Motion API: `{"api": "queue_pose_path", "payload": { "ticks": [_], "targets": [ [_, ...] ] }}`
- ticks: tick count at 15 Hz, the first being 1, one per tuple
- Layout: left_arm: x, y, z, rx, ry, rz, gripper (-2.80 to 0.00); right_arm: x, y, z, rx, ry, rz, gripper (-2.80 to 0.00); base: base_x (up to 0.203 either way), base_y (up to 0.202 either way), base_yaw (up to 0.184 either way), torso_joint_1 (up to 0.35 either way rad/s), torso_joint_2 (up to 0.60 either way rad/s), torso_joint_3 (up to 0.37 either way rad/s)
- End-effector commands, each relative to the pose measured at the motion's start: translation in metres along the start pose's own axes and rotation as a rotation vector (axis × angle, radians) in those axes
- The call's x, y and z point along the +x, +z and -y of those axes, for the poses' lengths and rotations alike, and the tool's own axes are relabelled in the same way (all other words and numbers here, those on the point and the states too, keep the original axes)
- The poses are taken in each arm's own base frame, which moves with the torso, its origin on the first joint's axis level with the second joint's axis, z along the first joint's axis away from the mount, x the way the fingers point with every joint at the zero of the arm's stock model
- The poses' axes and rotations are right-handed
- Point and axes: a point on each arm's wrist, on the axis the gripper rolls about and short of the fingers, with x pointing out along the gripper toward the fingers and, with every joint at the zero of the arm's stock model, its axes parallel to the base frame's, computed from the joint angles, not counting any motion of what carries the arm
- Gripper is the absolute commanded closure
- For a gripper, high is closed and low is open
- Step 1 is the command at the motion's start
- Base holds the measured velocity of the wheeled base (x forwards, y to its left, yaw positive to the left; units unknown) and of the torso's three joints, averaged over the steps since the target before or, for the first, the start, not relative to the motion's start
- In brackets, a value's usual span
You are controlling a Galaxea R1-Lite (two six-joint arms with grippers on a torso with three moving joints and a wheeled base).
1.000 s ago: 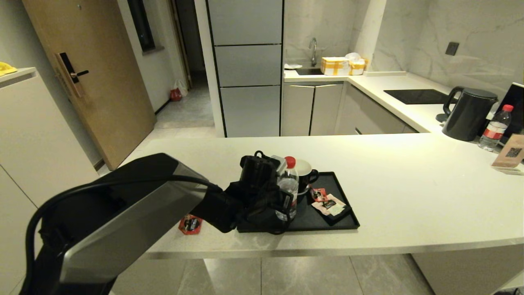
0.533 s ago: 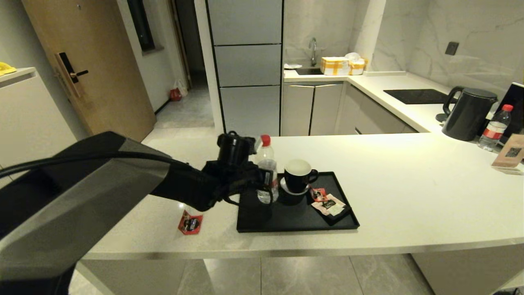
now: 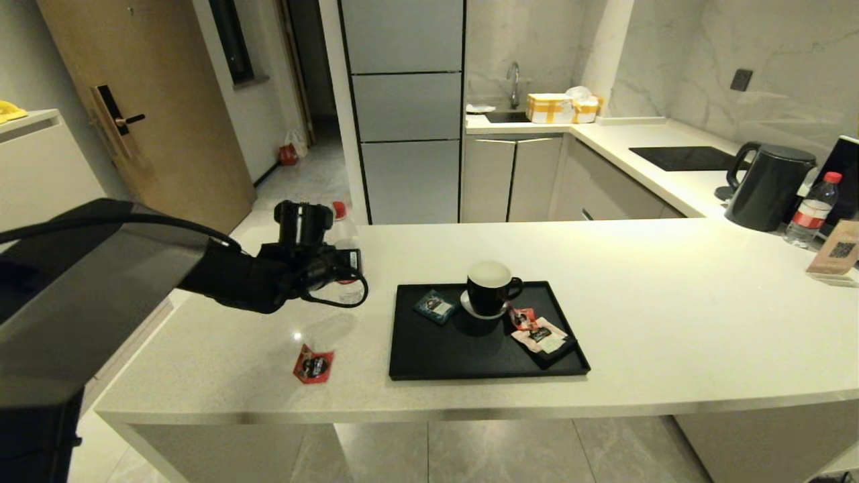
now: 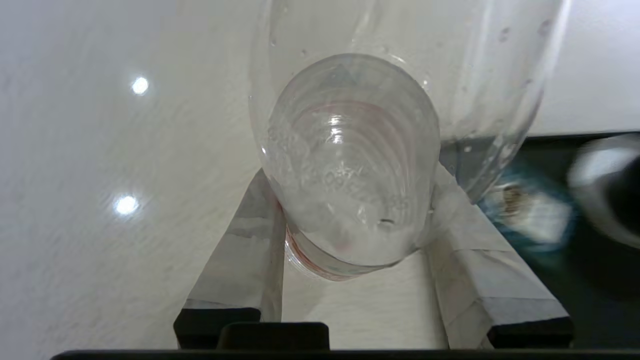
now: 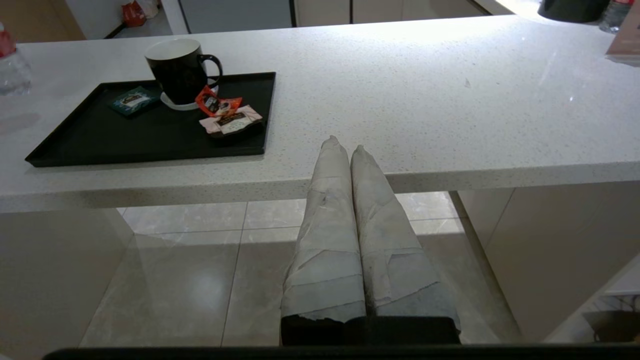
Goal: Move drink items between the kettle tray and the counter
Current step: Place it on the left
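Left gripper [image 3: 345, 268] grips water bottle [image 4: 350, 165] above counter [image 3: 671, 322], left of tray [image 3: 416, 365]. Right gripper [image 5: 345, 150] closed, empty, parked above counter height, just off the counter's near edge.

A black mug [image 3: 492, 291] with a white inside stands on a pale saucer [image 3: 470, 307], its handle turned right. Left of it lies a teal sachet [image 3: 435, 306]; to its near right, a pale pink sachet [image 3: 542, 338] rests on a small dark holder. Far right, a black electric kettle [image 3: 766, 185] stands with a second red-capped bottle [image 3: 811, 210] just beside it and a brown card with a printed code [image 3: 835, 251] nearer. A black hob panel [image 3: 681, 157] sits further back, with yellow-taped boxes [image 3: 560, 107] beside a sink tap [image 3: 513, 83]. A wooden door [image 3: 144, 121] stands far left.
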Motion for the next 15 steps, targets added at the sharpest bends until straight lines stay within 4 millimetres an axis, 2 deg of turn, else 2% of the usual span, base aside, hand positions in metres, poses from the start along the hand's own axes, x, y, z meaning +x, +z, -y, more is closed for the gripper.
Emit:
{"api": "queue_pose_path", "payload": {
  "ticks": [1, 5, 9, 10, 15],
  "targets": [
    [0.014, -0.019, -0.002, 0.005, 0.009, -0.049, 0.0, 0.0, 0.0, 0.0, 0.0, 0.0, -0.001, 0.0, 0.0, 0.0, 0.0, 0.0, 0.0, 0.0],
    [0.027, -0.039, -0.003, 0.01, 0.019, -0.101, 0.0, 0.0, 0.0, 0.0, 0.0, 0.0, -0.003, 0.0, 0.0, 0.0, 0.0, 0.0, 0.0, 0.0],
    [0.026, -0.046, -0.004, 0.018, 0.023, -0.124, 0.0, 0.0, 0.0, 0.0, 0.0, 0.0, -0.003, 0.0, 0.0, 0.0, 0.0, 0.0, 0.0, 0.0],
    [0.026, -0.046, -0.004, 0.018, 0.023, -0.124, -2.8, 0.0, 0.0, 0.0, 0.0, 0.0, -0.003, 0.0, 0.0, 0.0, 0.0, 0.0, 0.0, 0.0],
    [0.02, -0.042, -0.003, 0.016, 0.016, -0.103, -2.8, 0.0, 0.0, 0.0, 0.0, 0.0, -0.003, 0.0, 0.0, 0.0, 0.0, 0.0, 0.0, 0.0]
  ]
}}
